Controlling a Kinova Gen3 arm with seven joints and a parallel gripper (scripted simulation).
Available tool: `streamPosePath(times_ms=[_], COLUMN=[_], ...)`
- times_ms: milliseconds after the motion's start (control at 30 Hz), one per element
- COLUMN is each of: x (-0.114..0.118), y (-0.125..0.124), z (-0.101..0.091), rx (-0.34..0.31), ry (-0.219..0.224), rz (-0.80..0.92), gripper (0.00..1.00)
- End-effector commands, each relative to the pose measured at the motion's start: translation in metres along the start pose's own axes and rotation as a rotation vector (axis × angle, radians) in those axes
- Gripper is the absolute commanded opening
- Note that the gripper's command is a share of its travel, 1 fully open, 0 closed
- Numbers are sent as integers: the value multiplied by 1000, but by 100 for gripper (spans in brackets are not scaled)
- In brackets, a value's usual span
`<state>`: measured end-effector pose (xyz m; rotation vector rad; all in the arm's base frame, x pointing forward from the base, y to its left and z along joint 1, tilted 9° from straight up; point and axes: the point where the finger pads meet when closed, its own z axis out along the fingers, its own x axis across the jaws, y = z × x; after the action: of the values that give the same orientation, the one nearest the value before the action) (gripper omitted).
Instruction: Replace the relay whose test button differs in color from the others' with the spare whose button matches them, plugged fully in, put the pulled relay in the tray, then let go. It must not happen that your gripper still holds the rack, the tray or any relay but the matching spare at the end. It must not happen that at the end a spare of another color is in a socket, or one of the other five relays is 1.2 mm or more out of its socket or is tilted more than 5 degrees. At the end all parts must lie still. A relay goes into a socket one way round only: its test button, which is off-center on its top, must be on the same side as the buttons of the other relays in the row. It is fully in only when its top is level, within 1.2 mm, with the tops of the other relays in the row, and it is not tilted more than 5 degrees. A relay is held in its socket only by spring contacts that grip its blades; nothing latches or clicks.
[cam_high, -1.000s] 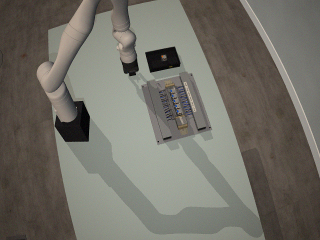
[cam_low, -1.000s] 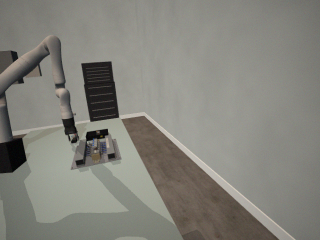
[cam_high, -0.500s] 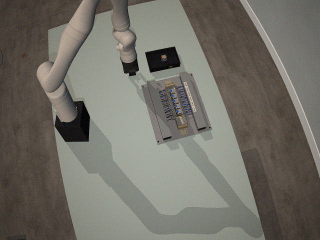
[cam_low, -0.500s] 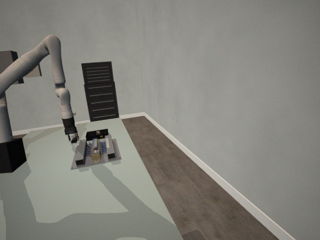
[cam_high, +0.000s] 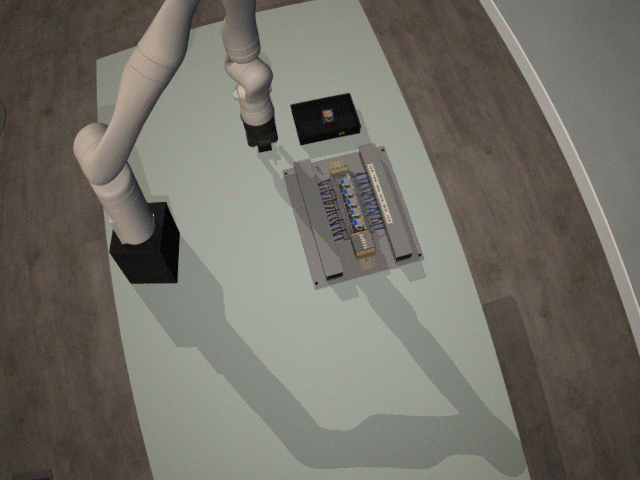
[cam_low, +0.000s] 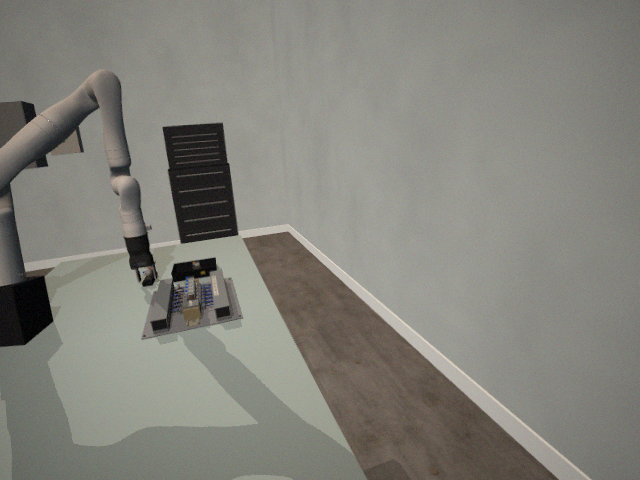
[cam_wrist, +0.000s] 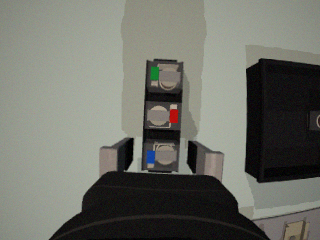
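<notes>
Our open jaws (cam_high: 264, 147) (cam_low: 146, 279) stood on either side of the blue-buttoned spare (cam_wrist: 160, 155), gripping nothing; the orange-buttoned relay (cam_high: 328, 114) lay in the tray (cam_high: 310, 124) (cam_low: 180, 270) (cam_wrist: 254, 120).

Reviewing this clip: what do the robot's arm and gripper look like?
The arm is pale grey-white, with smooth rounded tubular segments and thin seam lines at the joints. The gripper has a black, rounded body and two short, flat fingers, light grey outside with black inner pads. No sleeve or loose cable shows.
</notes>
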<state>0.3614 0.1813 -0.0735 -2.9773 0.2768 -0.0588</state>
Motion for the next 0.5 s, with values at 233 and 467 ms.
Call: streamPosePath(times_ms=[233, 467], x=[1, 1], y=[0, 0], z=[-1, -1], rx=[1, 1], ry=[2, 2], rz=[0, 0], gripper=[100, 0])
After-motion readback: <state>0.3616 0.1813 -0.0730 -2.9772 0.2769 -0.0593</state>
